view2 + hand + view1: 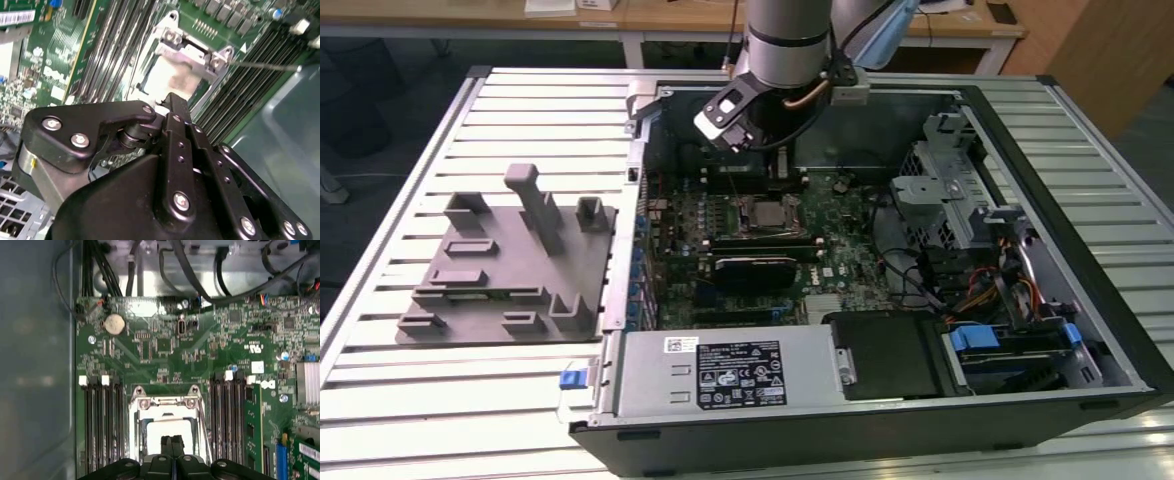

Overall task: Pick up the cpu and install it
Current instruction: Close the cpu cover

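The cpu (168,433) is a silvery-white square lying flat inside the motherboard socket's metal frame (167,402); it also shows in the second wrist view as the pale cpu (167,80) under the metal bracket (194,50). My gripper (171,442) hovers just over the cpu's near edge with its two black fingers pressed together and nothing visible between them. The fingertips (175,102) point at the chip. In the exterior view the gripper (742,130) hangs above the board's far part, with the socket (767,212) below it.
Memory slots (102,425) flank the socket on both sides. A black heatsink block (754,268) sits nearer on the board. The grey tray (507,260) lies outside the case at the exterior view's left. Cables (200,270), the drive cage (961,190) and the power supply (720,375) crowd the case.
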Robot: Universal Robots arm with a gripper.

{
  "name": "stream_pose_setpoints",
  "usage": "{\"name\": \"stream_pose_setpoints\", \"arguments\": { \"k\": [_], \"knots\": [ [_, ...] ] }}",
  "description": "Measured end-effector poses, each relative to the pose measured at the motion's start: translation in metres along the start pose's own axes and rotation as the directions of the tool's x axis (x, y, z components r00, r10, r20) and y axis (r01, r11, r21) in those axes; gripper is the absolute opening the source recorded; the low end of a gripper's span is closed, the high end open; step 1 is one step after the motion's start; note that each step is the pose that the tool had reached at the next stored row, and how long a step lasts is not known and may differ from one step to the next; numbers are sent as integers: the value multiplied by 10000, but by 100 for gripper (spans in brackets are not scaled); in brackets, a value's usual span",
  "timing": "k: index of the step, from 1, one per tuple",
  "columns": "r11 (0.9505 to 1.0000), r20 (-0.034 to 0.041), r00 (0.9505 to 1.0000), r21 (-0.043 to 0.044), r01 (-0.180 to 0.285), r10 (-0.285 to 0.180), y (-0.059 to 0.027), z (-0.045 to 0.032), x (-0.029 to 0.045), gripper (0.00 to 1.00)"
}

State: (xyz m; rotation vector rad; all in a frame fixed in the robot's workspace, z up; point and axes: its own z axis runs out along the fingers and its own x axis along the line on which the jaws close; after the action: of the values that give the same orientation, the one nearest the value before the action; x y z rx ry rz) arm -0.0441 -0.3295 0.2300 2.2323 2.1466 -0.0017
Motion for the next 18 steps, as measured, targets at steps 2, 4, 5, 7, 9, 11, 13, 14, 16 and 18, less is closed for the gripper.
{"name": "stream_pose_setpoints", "arguments": {
  "k": [2, 4, 5, 7, 9, 11, 13, 14, 16, 18],
  "knots": [
    [10000, 2, 10000, 0, -10, 10, -30, 20, -2, 11],
    [10000, 2, 10000, 1, -22, 22, -50, 40, -6, 11],
    [10000, 3, 10000, 1, -28, 28, -60, 49, -9, 11],
    [10000, 7, 10000, 1, -41, 41, -84, 66, -11, 11],
    [10000, 9, 10000, 2, -49, 49, -109, 78, -14, 11],
    [10000, 9, 10000, 2, -52, 52, -121, 87, -17, 11],
    [10000, 9, 10000, 1, -56, 56, -125, 97, -23, 11],
    [10000, 8, 10000, 1, -63, 63, -128, 101, -25, 11],
    [10000, 8, 10000, 2, -71, 71, -136, 105, -28, 11],
    [10000, 11, 10000, 3, -68, 68, -137, 104, -29, 11]
  ]
}}
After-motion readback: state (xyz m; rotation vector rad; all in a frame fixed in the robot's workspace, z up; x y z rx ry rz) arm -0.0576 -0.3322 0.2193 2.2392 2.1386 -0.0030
